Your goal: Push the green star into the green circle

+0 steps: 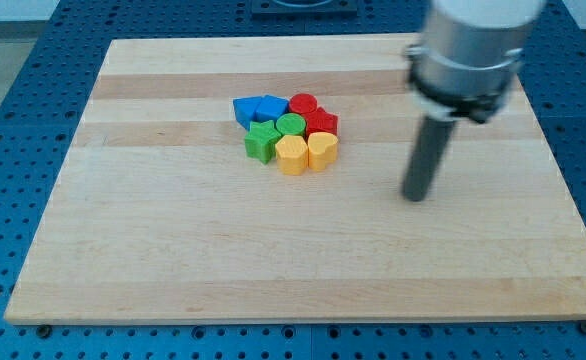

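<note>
Camera view, now: sitting on the wooden desk (173,260), a tight cluster of blocks, taking the green circle (291,124) as landmark. Touching it at its lower left, the green star (262,142). Lying to its left, two blue blocks (245,110) (271,107), shapes unclear. Resting just above it to the right, a red round block (303,104); pressing against its right side, a second red block (322,123). Standing just below it, a yellow block (291,154) and beside that a yellow heart (320,150). Hovering well apart to the circle's right, my tip (415,196), touching nothing. No jaws on this rod, so nothing clamping.
</note>
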`<action>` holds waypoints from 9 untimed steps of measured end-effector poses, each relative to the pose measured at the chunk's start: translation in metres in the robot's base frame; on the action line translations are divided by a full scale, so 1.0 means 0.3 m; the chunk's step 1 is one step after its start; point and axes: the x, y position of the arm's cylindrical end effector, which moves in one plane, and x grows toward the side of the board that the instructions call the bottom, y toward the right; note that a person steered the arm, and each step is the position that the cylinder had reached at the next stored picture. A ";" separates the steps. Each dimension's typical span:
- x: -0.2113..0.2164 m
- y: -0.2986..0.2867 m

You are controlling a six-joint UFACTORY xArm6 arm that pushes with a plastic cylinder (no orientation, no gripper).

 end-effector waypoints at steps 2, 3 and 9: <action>0.000 -0.572; -0.023 -0.734; -0.288 -0.420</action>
